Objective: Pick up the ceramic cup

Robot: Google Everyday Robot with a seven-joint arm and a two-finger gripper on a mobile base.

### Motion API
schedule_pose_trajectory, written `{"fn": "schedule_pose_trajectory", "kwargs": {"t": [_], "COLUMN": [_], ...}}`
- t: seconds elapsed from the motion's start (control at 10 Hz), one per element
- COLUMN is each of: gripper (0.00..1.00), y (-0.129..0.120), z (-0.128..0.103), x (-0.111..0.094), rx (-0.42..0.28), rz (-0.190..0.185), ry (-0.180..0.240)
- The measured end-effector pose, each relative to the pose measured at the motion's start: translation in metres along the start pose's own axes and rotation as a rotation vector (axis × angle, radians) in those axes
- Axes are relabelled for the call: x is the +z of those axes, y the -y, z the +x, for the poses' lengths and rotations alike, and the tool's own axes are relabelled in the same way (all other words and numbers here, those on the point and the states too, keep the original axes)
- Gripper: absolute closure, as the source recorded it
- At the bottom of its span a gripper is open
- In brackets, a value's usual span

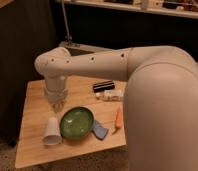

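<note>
Since the arm's big white link [162, 110] fills the right foreground, the right end of the wooden counter [32, 150] is hidden behind it. Nearest item on the counter: the ceramic cup [52, 132], front-left, close to the near edge. It is small, plain white, tapered, no handle, wide end toward the near edge, narrow end away. Can't tell if it's lying down or standing inverted. Green bowl [76, 122] sits just beside it on the right, much bigger, about touching. A flat blue item [99, 131] is against the bowl's right side, and a thin orange item [118, 117] lies further right, next to the arm. Tool [57, 104] points down just behind the cup and the bowl's left rim, above the counter, not on the cup; state of the tool: cannot tell. Farther back: a small white packet [111, 95], then a black block [103, 86]. Dark wall behind.
</note>
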Motion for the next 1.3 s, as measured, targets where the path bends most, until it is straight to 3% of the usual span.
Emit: {"fn": "schedule_pose_trajectory", "kwargs": {"t": [0.8,1.0,1.1,1.3], "gripper": [0.84,0.84,0.84,0.84], "y": [-0.001,-0.014,-0.022,-0.030], "z": [0.000,0.001,0.001,0.001], "x": [0.001,0.017,0.033,0.067], "rx": [-0.010,-0.031,-0.038,-0.028], "rz": [-0.005,0.008,0.021,0.010], "ry": [-0.007,-0.040,-0.066,-0.110]}}
